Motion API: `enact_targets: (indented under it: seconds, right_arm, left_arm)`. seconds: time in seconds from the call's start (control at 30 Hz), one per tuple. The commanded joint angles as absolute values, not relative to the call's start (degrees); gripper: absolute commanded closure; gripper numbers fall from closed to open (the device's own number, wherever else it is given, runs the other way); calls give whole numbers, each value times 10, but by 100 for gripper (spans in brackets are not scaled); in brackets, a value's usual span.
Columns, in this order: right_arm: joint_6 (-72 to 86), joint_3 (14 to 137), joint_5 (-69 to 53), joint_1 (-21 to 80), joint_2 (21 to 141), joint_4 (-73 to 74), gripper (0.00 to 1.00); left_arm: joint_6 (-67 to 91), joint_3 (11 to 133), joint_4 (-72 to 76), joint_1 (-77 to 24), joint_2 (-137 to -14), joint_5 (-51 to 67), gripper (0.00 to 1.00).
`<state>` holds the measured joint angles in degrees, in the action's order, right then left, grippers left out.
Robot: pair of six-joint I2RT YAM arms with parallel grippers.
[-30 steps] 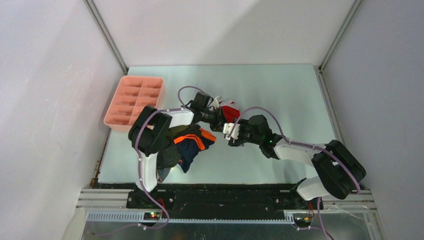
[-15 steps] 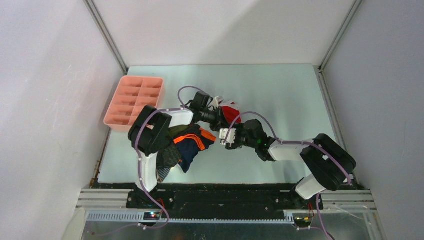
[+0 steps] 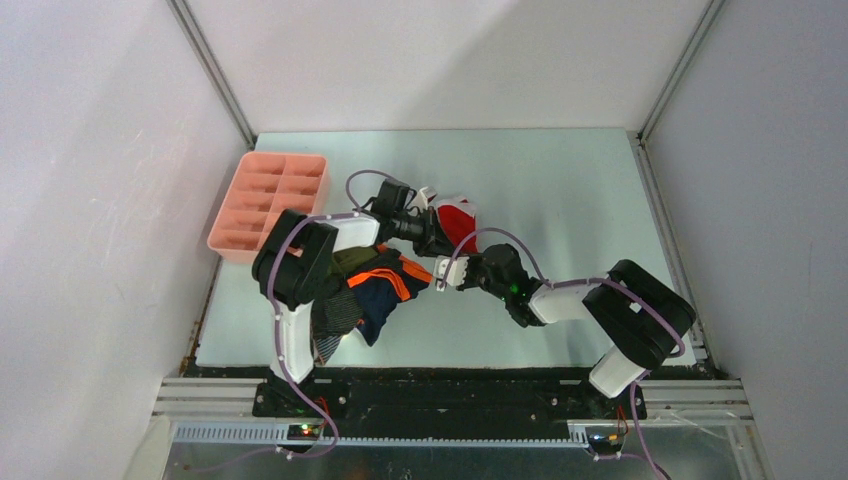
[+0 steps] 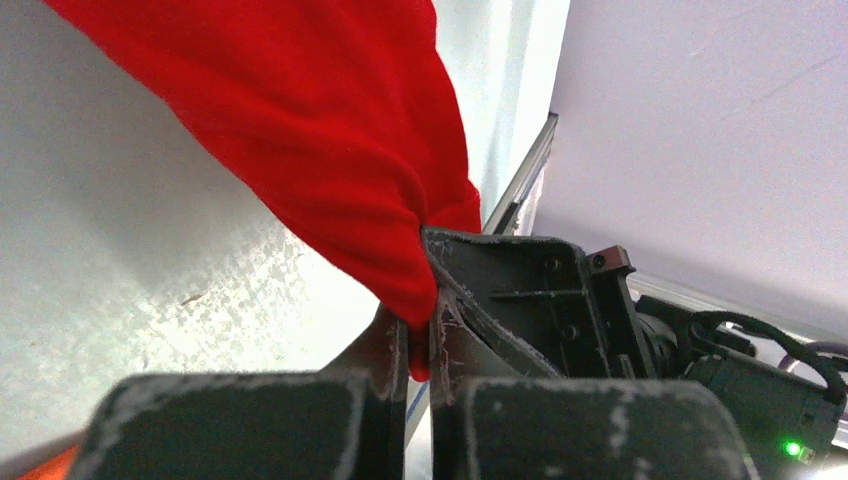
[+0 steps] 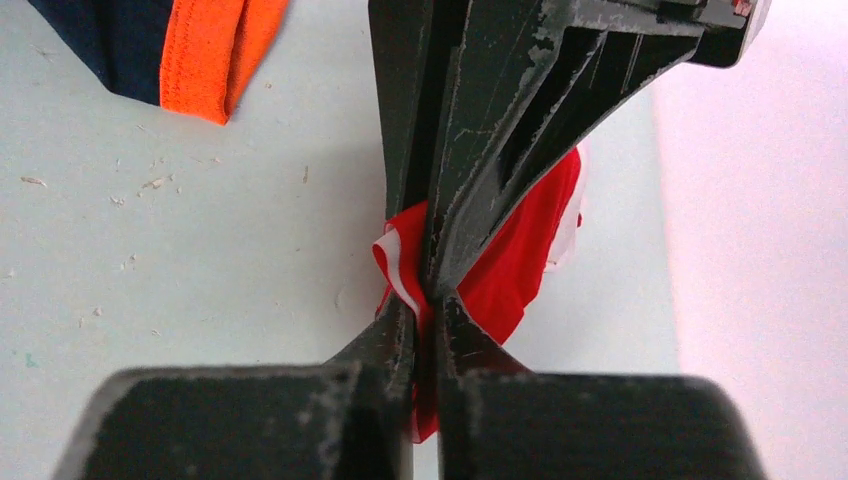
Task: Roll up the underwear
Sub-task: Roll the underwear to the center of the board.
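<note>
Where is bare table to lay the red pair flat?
Bare: far right of the table, between red pair and rail, plus the far strip. Crowded: left side, with pile and tray; right arm spans the near right.

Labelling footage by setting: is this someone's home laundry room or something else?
Likely a lab robot cell, not a home: blank white walls and metal framing box in a table, with underwear heaped near a pink tray.

white-and-black arms [image 3: 293, 338] carry lilac cables [image 3: 500, 232]; dark fingers [image 5: 480, 110] seem scuffed.
</note>
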<state>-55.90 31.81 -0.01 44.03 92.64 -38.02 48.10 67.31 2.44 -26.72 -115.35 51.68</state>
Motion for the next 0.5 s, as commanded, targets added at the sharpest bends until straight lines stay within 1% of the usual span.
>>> enact_targets:
  seconds: [0.0,0.03,0.07,0.1,0.13,0.17,0.2,0.23,0.27,0.3,0.37,0.47]
  right_arm:
    - [-579,316,9,434,933,-403,100]
    - [-582,316,-2,433,930,-399,100]
    - [-585,318,-13,430,927,-378,100]
    - [-586,326,-37,427,916,-339,100]
    - [-585,342,-52,419,907,-312,100]
    - [-583,351,-90,414,890,-243,100]
    - [-583,377,-113,401,879,-203,100]
    - [-585,391,-166,395,862,-119,100]
    - [-590,417,-190,380,855,-81,100]
    - [-594,430,-232,377,848,-8,100]
    - [-614,464,-273,373,849,88,100]
    - [-629,518,-316,369,871,186,100]
  left_arm:
    - [475,672,32,-264,-1142,530,100]
    - [473,672,36,-263,-1141,523,95]
    - [458,668,44,-262,-1138,515,70]
    - [445,665,49,-258,-1126,495,54]
    - [417,657,52,-255,-1117,481,33]
    - [401,650,55,-247,-1092,453,31]
    - [375,624,82,-238,-1077,423,27]
    - [362,607,101,-234,-1042,407,26]
    - [328,573,140,-229,-1025,376,24]
    - [304,559,162,-229,-990,359,24]
    - [230,525,175,-231,-950,325,23]
    - [113,477,177,-246,-891,304,22]
